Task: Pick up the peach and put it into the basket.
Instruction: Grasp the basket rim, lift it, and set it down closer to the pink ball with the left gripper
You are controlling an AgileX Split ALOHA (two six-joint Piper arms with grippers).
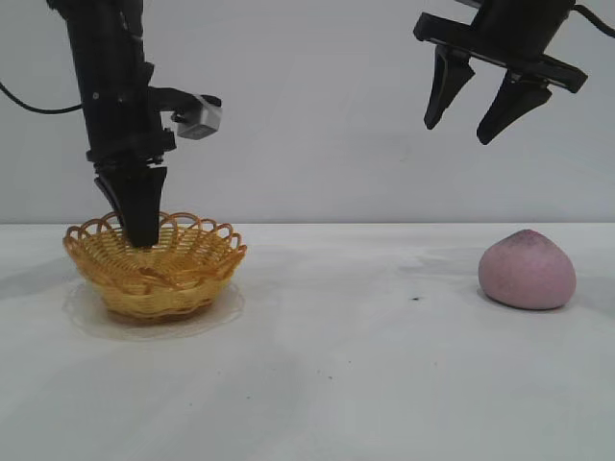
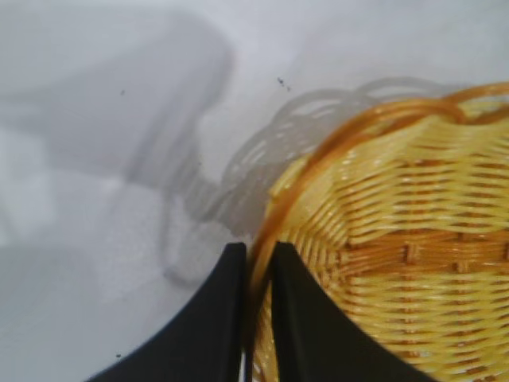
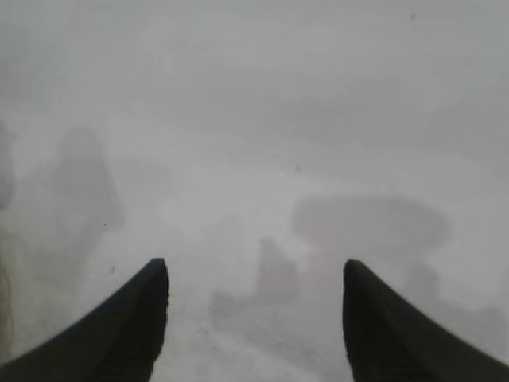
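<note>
- The left claw (image 1: pixel 141 230) points down at the left of the white surface (image 1: pixel 336 365), its black fingers (image 2: pixel 207 334) pinching the looped rim of the shallow orange-yellow woven wicker basket (image 1: pixel 154 264), one finger outside the rim and one inside.
- The basket sits on the surface at the left, its shadow falling on the white top beside it in the left wrist view.
- The dusty-pink, matte, dome-shaped peach (image 1: pixel 528 270) with a darker purplish-grey top rests on the surface at the far right, well apart from the basket.
- The right claw (image 1: pixel 473 120) hangs high at the upper right, above and slightly left of the peach, its two black fingers (image 3: pixel 127 326) spread wide with nothing between them.
- A pale grey wall fills the background.
</note>
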